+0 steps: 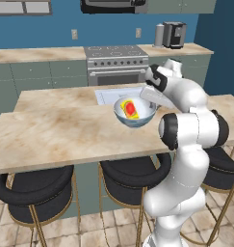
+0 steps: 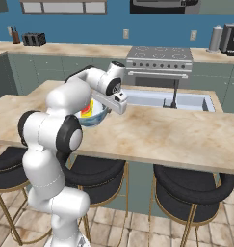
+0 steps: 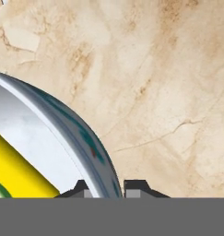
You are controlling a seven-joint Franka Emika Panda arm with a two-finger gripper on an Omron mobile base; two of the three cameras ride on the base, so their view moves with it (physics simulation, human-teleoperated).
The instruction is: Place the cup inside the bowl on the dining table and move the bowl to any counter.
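I see steel stove (image 1: 116, 63) against far wall, microwave (image 1: 113, 5) above it. Coffee machine (image 1: 174, 34) and grey canister (image 1: 159, 35) right of stove. Sink (image 2: 186, 101) with dark faucet (image 2: 174, 94) set in island worktop. Toaster (image 2: 34, 39), knife block (image 2: 12, 33) far left. Black gold-legged stools (image 1: 39, 193) near me. Wall outlets (image 1: 74, 34) on blue wall.

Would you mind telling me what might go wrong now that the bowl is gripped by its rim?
The gripper pinches only the bowl's thin rim, so the bowl may tilt or slip when carried. The cup lies loose inside and could roll out. The sink sits just behind, where the bowl could catch.
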